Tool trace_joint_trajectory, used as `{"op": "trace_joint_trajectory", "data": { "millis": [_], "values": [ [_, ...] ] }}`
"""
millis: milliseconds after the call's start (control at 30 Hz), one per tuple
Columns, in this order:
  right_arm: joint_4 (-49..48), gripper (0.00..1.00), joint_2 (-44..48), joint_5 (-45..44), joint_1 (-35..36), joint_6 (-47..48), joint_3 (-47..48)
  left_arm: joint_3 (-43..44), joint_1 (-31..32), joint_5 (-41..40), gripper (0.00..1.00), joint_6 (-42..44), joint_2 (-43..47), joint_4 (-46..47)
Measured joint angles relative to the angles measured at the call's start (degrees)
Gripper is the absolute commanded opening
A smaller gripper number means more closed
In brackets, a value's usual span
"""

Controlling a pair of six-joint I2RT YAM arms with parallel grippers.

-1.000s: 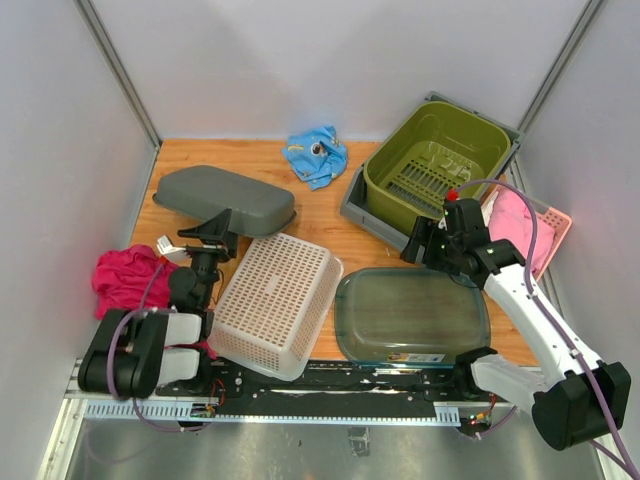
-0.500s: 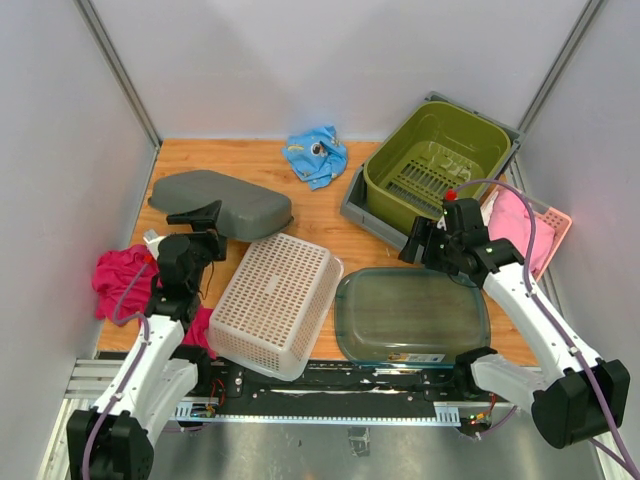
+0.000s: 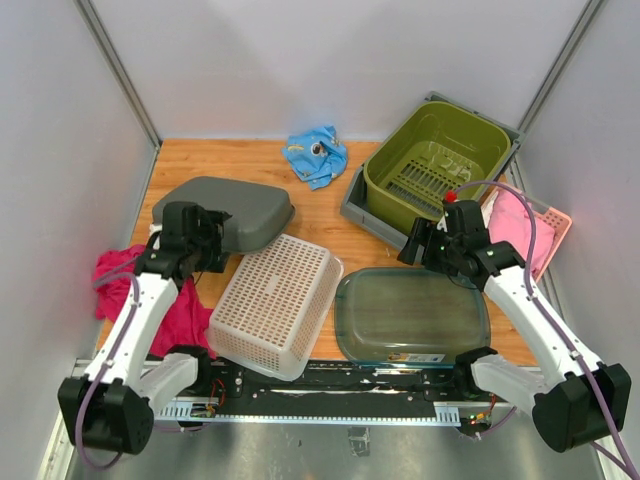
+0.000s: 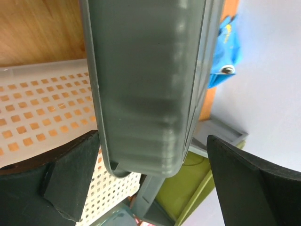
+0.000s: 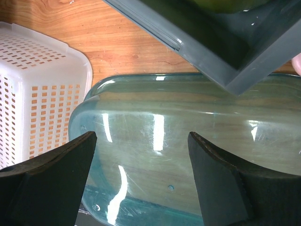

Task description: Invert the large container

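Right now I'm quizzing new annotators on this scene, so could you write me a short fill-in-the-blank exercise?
1. The green bin stands with its opening facing ____.
2. The left gripper has its jaws ____, with the rim of the gray container between them.
3. The cloth at the far edge of the table is ____ in colour.
4. From the top camera, the white basket lies directly ____ of the clear dish.
Missing words: up; open; blue; left.
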State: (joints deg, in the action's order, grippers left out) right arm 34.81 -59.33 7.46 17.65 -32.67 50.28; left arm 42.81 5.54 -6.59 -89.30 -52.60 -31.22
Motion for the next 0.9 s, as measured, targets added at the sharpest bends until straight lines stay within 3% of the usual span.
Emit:
{"op": "trace_joint_trajectory", "data": {
  "millis": [400, 633, 900],
  "values": [
    [-0.1, 0.80, 2.4, 0.0, 0.0, 0.0, -0.3, 13.1, -0.1, 8.7, 0.99, 10.0, -16.4, -14.0],
    [-0.1, 0.80, 2.8, -0.1, 0.0, 0.0, -0.8, 22.3, 1.3, 5.6, 0.99, 21.6, -18.6, -20.0],
    [-0.2, 0.80, 1.5, 0.0, 0.0, 0.0, -1.1, 27.8, 16.5, -3.5, 0.99, 37.5, -18.8, -19.4]
  ]
}}
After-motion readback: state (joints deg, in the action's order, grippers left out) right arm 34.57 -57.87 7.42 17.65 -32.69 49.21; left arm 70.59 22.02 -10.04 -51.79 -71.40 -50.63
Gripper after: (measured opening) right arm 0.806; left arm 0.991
